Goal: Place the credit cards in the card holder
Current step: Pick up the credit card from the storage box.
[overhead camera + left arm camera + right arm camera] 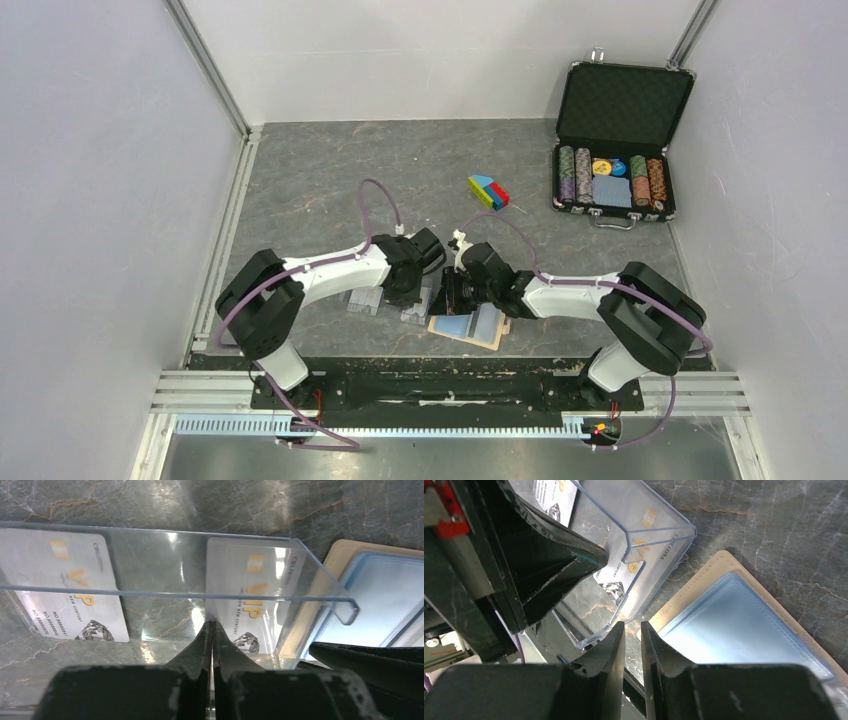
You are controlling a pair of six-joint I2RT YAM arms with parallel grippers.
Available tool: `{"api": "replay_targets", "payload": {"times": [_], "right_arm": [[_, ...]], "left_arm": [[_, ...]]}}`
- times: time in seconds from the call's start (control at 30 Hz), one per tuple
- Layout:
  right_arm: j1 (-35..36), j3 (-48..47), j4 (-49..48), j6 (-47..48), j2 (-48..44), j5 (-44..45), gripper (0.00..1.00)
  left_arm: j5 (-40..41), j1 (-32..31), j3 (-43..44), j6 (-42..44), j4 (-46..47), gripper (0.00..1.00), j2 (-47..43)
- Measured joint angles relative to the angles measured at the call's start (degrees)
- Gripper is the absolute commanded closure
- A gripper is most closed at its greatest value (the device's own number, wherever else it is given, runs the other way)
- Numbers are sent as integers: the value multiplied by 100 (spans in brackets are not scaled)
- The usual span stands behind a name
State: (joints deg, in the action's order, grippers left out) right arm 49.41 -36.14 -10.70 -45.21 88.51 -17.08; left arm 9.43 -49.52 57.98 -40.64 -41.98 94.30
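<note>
Two pale grey credit cards with gold "VIP" print lie under a clear plastic stand: one on the left, one on the right. The tan card holder lies open with its blue-white pockets up, right beside the stand. My left gripper is shut, its tips at the right card's left edge. I cannot tell if anything thin is pinched. My right gripper is narrowly open and empty. It hovers between the stand's corner and the card holder.
An open black poker-chip case stands at the back right against the wall. A small coloured block lies mid-table. Both arms meet close together near the table's front edge, and white walls enclose the sides.
</note>
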Motion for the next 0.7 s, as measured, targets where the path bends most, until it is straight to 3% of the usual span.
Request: {"api": "replay_targets", "payload": {"times": [0.23, 0.27, 0.37, 0.43, 0.7], "right_arm": [[0, 26, -4, 0, 22, 0, 81], [0, 33, -4, 0, 22, 0, 81], [0, 39, -4, 0, 22, 0, 81], [0, 39, -7, 0, 22, 0, 81], [0, 42, -9, 0, 22, 0, 81]], "left_arm": [[74, -201, 136, 0, -33, 97, 109], [63, -205, 136, 0, -24, 94, 103], [50, -205, 136, 0, 26, 70, 74], [59, -205, 131, -4, 37, 64, 13], [-28, 39, -149, 0, 208, 64, -527]]}}
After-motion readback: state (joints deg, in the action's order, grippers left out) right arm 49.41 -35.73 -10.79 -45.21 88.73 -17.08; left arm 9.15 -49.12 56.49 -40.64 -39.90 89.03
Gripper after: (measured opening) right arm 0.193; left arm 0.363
